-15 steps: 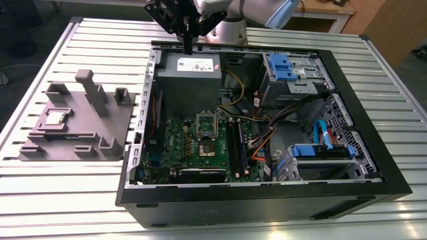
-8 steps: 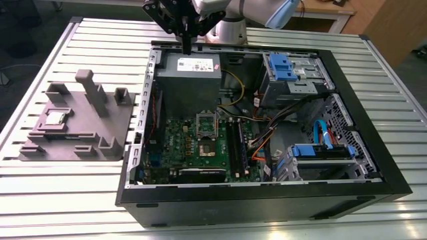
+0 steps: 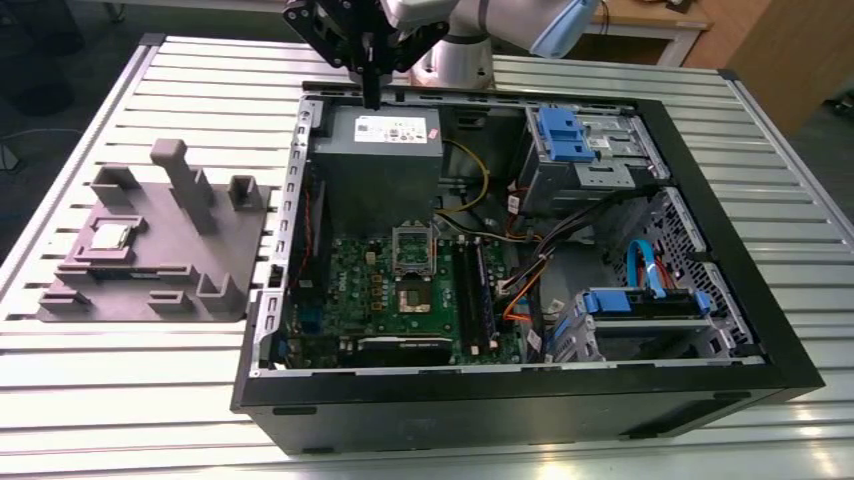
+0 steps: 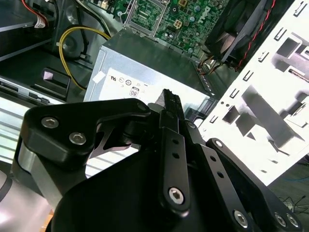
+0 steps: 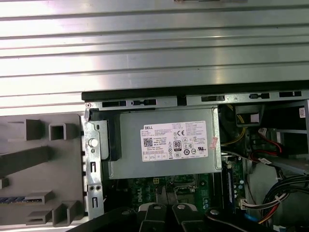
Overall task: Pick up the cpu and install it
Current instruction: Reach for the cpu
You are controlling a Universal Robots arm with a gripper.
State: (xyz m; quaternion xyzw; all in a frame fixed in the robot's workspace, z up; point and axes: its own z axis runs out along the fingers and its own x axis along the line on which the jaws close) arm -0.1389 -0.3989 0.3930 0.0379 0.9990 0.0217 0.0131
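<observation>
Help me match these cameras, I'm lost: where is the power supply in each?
Exterior view: power supply at the far end of the case, exterior view's left, by the gripper.
Second wrist view: power supply between gripper and motherboard.
First wrist view: power supply between case and motherboard.
Shared landmark: its white label.

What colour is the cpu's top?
The cpu is silvery grey on top; the exterior view shows it best.

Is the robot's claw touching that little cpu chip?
Apart. The exterior view shows the gripper above the power supply, the cpu far off on the grey holder.
</observation>
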